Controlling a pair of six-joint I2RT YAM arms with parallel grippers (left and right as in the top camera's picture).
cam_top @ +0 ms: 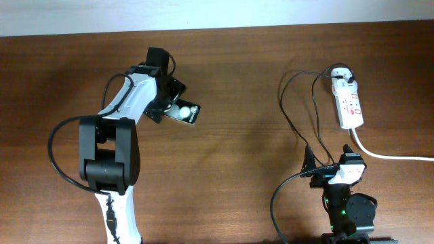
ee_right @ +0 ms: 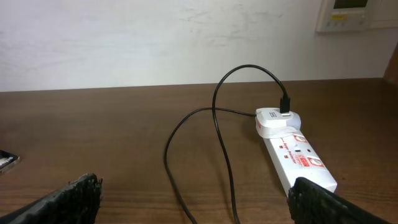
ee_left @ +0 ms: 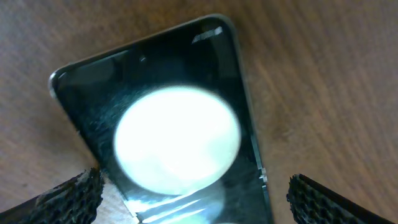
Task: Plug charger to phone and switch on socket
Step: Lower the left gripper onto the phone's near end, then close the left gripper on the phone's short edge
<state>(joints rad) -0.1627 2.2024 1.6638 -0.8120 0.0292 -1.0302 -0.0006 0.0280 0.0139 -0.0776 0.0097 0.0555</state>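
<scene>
The black phone [cam_top: 186, 112] lies flat on the wooden table, left of centre. My left gripper [cam_top: 167, 103] hangs open right over it. In the left wrist view the phone [ee_left: 168, 118] fills the frame, a bright white circle on its face, and both fingers [ee_left: 68, 196] straddle it with a gap on each side. The white socket [cam_top: 350, 103] sits at the far right, with the charger's adapter [cam_top: 342, 76] plugged in. The charger's thin black cable [ee_right: 217, 143] loops toward my open right gripper [ee_right: 196, 208]. Its plug tip is hidden.
The socket's thick white cord [cam_top: 386, 154] runs off the right edge of the table. A pale wall [ee_right: 155, 43] stands behind the table's far edge. The phone's corner [ee_right: 6, 160] shows at the far left of the right wrist view.
</scene>
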